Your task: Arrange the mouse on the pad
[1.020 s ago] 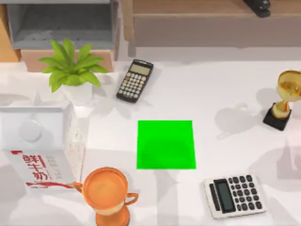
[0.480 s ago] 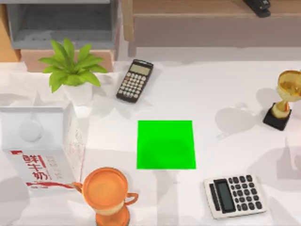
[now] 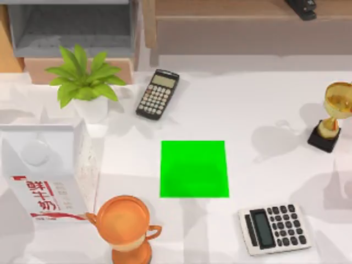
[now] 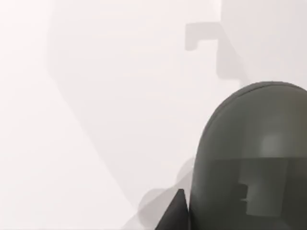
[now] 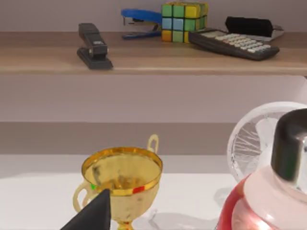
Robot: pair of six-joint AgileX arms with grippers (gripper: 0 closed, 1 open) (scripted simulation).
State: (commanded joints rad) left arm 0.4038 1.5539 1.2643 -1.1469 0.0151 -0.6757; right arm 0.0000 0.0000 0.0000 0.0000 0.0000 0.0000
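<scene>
The pad [image 3: 194,168] is a flat bright green square lying near the middle of the white table [image 3: 264,110], with nothing on it. In the left wrist view a dark grey rounded body [image 4: 252,158], seemingly the mouse, is held in my left gripper above the white table, very close to the camera. A dark tip of my left gripper [image 4: 176,213] shows just beside it. A dark tip of my right gripper [image 5: 93,213] shows in the right wrist view, in front of a gold trophy [image 5: 122,179].
Around the pad stand a potted plant [image 3: 82,80], a dark calculator [image 3: 158,94], a grey calculator [image 3: 274,228], a milk carton [image 3: 44,170], an orange cup trophy [image 3: 125,225] and the gold trophy [image 3: 333,115]. A red bottle [image 5: 273,191] is near the right wrist camera.
Nothing on the table has moved. Only the faint shadows near the table's left and right lower parts have shifted slightly.
</scene>
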